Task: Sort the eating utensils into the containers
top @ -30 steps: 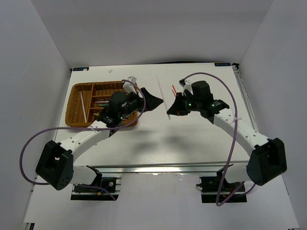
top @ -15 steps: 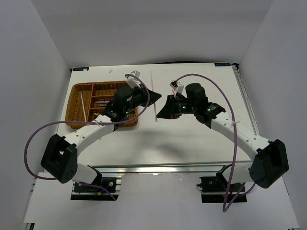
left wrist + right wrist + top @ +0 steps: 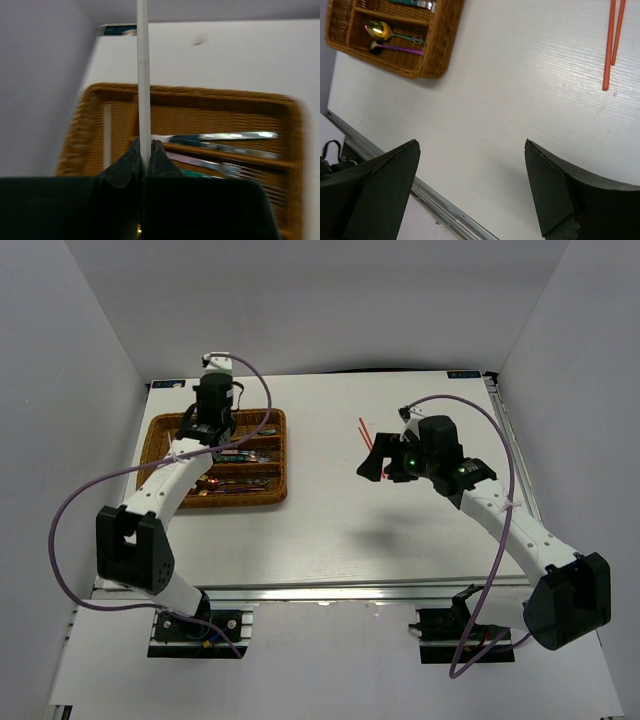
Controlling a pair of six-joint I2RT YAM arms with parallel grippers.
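Note:
My left gripper (image 3: pixel 145 145) is shut on a thin white stick (image 3: pixel 143 75) that points up and away from the fingertips. It hovers over the brown wicker tray (image 3: pixel 295 130). In the tray's narrow crosswise section lies another white stick (image 3: pixel 107 135), and silver cutlery (image 3: pixel 235 136) fills the long sections. In the top view the left gripper (image 3: pixel 205 430) is above the tray's (image 3: pixel 283 465) far part. My right gripper (image 3: pixel 378 462) is open and holds nothing above bare table. Two red-orange chopsticks (image 3: pixel 609 45) lie ahead of it on the table (image 3: pixel 365 432).
The right wrist view shows the tray's (image 3: pixel 440 45) near corner with a gold-bowled spoon (image 3: pixel 379 30) and an iridescent spoon (image 3: pixel 400 49) in one section. The table's metal front rail (image 3: pixel 445 210) runs below the right gripper (image 3: pixel 472 145). White walls enclose the table.
The white stick passed from the right gripper to the left at mid-table. The left arm then swung back over the tray with it. The right gripper opened and drew back right.

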